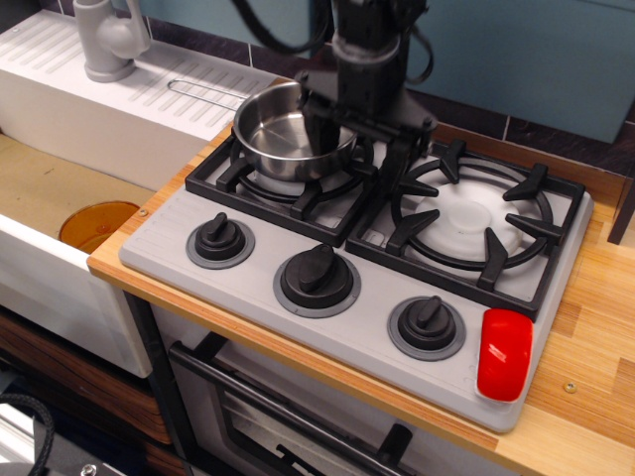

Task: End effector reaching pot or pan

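The shiny steel pot sits on the back-left burner of the toy stove. My black gripper hangs over the pot's right side and is open. Its left finger reaches down inside the pot, close to the right wall. Its right finger is outside the pot, down by the grate between the two burners. The pot's right rim lies between the fingers and is partly hidden by the wrist. I cannot tell whether either finger touches the rim.
The right burner grate is bare. Three black knobs line the stove front, with a red block at the front right. An orange dish lies in the sink at left, below a grey faucet.
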Tool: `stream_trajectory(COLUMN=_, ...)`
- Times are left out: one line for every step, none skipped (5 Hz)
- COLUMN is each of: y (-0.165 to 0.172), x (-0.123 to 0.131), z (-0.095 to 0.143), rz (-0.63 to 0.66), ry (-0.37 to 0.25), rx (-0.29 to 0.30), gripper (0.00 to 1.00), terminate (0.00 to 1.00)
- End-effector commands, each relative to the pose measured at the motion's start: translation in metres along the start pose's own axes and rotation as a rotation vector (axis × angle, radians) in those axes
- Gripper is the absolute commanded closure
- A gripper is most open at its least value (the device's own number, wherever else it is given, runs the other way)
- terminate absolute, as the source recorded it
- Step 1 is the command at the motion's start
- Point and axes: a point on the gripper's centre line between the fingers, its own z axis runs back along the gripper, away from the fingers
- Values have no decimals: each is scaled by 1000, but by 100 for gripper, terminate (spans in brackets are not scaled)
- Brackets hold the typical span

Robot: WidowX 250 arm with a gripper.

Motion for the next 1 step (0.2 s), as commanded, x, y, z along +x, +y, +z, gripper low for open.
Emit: stream_trajectory(y=-6, x=1, z=9, rz=9, ry=-90, rx=-8, gripper=0, terminate=100)
